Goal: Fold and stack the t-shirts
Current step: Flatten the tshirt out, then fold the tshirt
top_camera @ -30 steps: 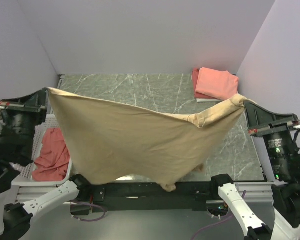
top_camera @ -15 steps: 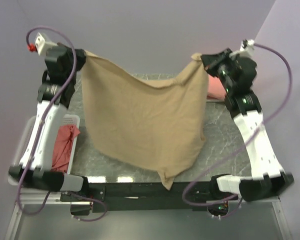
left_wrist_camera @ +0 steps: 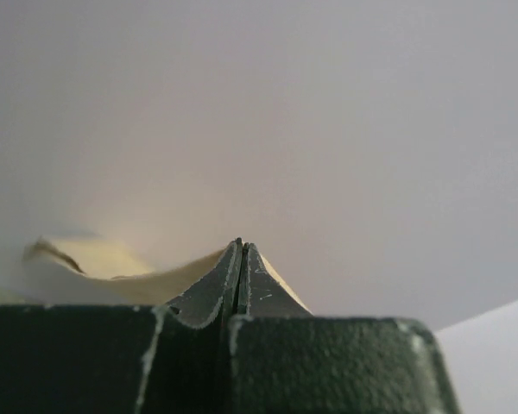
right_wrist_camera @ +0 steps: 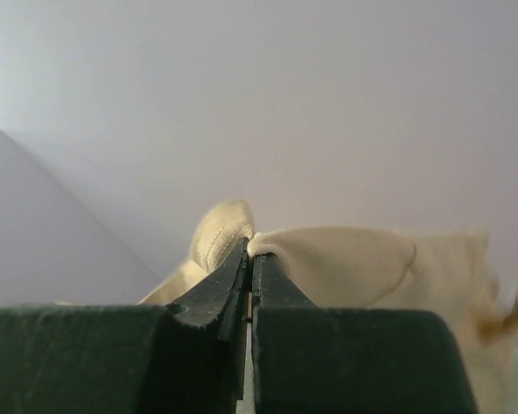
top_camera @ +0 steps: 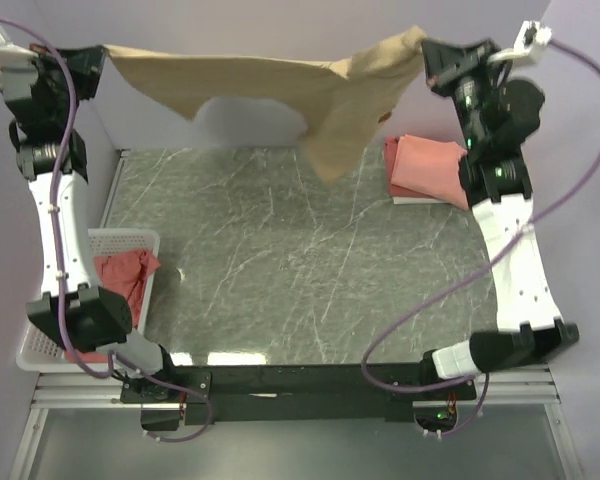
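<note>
Left jaws are pinched shut on one corner of the tan t-shirt, and right jaws are shut on the opposite corner. Both arms reach high, so the shirt hangs stretched in the air at 12 o'clock, clear of the table. A salmon-pink t-shirt lies folded at 2 o'clock, so that one looks done. The tan one is unfolded and not yet laid down. A red t-shirt waits crumpled in the basket at 8 o'clock.
</note>
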